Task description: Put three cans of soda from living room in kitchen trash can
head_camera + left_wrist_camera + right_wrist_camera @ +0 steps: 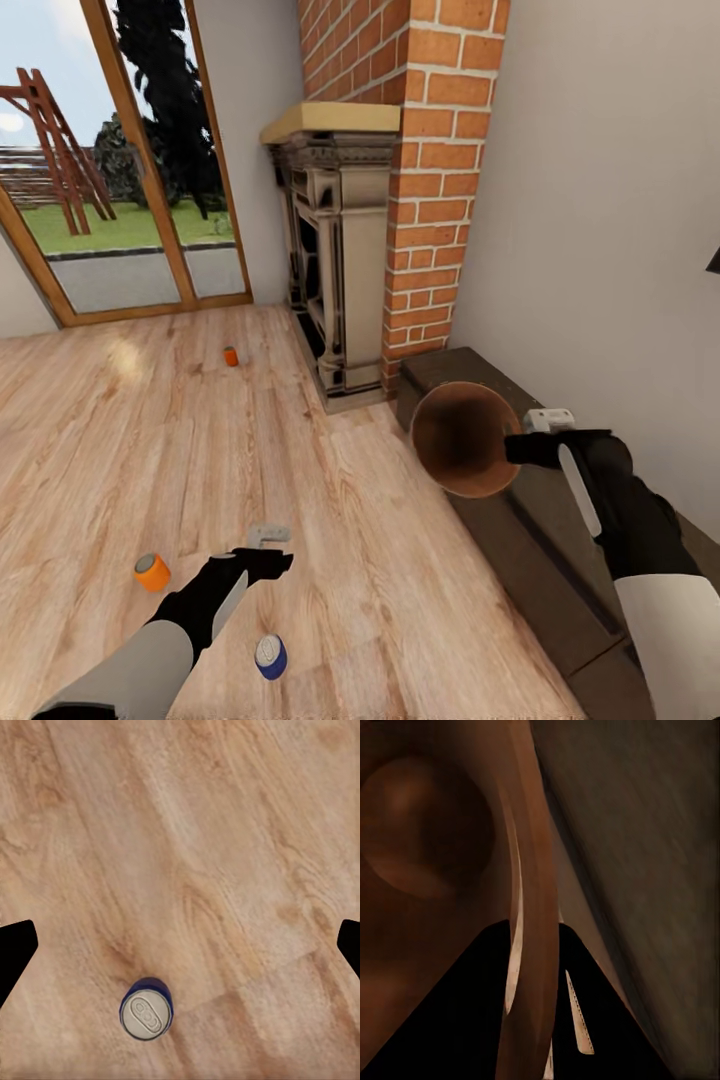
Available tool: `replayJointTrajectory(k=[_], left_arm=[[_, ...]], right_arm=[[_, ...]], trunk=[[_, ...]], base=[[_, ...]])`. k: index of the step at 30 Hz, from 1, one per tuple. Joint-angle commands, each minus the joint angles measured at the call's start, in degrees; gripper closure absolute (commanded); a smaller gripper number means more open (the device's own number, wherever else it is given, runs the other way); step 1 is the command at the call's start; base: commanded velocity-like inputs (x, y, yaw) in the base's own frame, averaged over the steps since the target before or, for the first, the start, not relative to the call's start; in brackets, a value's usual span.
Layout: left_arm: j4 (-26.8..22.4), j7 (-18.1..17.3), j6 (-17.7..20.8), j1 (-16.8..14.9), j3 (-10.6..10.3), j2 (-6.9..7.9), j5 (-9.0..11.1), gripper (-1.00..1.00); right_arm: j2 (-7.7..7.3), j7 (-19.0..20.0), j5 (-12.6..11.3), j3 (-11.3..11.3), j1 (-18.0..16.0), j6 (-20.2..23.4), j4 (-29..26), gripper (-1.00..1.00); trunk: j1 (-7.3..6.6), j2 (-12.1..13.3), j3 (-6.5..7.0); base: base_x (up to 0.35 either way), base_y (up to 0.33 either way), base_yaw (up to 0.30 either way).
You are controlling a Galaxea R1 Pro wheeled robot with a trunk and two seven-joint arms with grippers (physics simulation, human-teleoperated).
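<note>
On the light wood floor, dark blue soda can with silvery top stands upright just beside the left hand — hand hovers above it, wide open, holding nothing. In the left wrist view the can sits off-centre between the fingers, toward one edge. Risk: descend without re-centring and a finger clips the rim, tips it, and it rolls. Near bright orange can stands close by; far orange can near the beige carved fireplace. Right hand is clamped on the rim of the round tapered bin, brown inside, mouth tilted toward camera over the low dark cabinet — thin-wall pinch could slip, and a tilted bin could spill a dropped can.
</note>
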Motion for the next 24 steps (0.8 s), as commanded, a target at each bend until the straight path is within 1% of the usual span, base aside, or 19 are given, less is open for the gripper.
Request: replayJointTrajectory(k=[1, 2, 6, 9, 11, 12, 17, 24], left_arm=[[0.0, 0.1, 0.0, -0.1, 0.0, 0.02, 0.0, -1.0], [0.0, 0.1, 0.1, -0.1, 0.0, 0.1, 0.0, -1.0], [-0.2, 0.1, 0.1, -0.2, 0.0, 0.39, 0.1, -1.0], [-0.2, 0.1, 0.1, -0.2, 0.0, 0.5, 0.2, -1.0], [-0.2, 0.1, 0.1, -0.2, 0.0, 0.55, 0.1, -1.0], [-0.2, 0.1, 0.1, -0.2, 0.1, 0.57, 0.1, -1.0], [-0.2, 0.1, 0.1, -0.3, 0.2, 0.6, -0.1, -1.0], [-0.3, -0.1, 0.2, -0.4, 0.0, 0.63, -0.1, -1.0]], right_arm=[[0.01, 0.2, -0.7, 0.0, -1.7, 1.9, 0.1, 1.0], [0.06, 0.3, -0.1, 0.1, -3.8, 3.2, 0.3, 1.0], [0.38, 0.3, 0.6, 0.3, -5.7, 3.2, 0.4, 1.0], [0.5, 0.3, 0.8, 1.0, -6.1, 3.2, 0.4, 1.0], [0.54, 0.3, 0.9, 2.1, -6.4, 3.2, 0.4, 1.0], [0.54, 0.3, 0.9, 2.3, -6.4, 3.2, 0.5, 1.0], [0.47, 0.2, 1.0, 2.8, -6.5, 3.2, 0.6, 1.0], [0.24, 0.2, 1.0, 3.0, -6.6, 3.2, 0.6, 1.0]], trunk=[[0.22, -0.4, -0.28], [0.44, -0.8, -0.55], [1.32, -2.4, -1.63], [1.98, -3.6, -2.44], [2.42, -4.4, -2.98], [2.64, -4.8, -3.25], [3.74, -6.8, -4.6], [5.27, -9.6, -6.49]], base=[[0.0, 0.0, 0.0], [0.0, 0.0, 0.0], [0.0, 0.0, 0.0], [0.0, 0.0, 0.0], [0.0, 0.0, 0.0], [0.0, 0.0, 0.0], [0.0, 0.0, 0.0], [0.0, 0.0, 0.0]])
